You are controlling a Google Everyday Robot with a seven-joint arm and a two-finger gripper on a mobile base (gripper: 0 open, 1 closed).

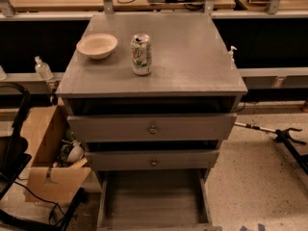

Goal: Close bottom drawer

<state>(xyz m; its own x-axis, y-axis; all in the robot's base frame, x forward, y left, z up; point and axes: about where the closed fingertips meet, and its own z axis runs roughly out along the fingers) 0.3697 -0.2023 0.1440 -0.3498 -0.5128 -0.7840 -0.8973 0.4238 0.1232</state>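
The grey cabinet [154, 61] has three drawers. The bottom drawer [151, 196] is pulled far out toward me, and its long flat grey inside is open to view. Its front panel is mostly cut off by the lower frame edge, so its knob is out of view. The top drawer [153, 128] and the middle drawer [153, 160] each have a small round knob and stand slightly out. My gripper is not in view.
A white bowl [96, 45] and a green-white can [141, 54] stand on the cabinet top. An open cardboard box [50, 153] with clutter sits on the floor at the left, beside a black frame [14, 148]. A metal rod and a black stand [284, 136] lie at the right.
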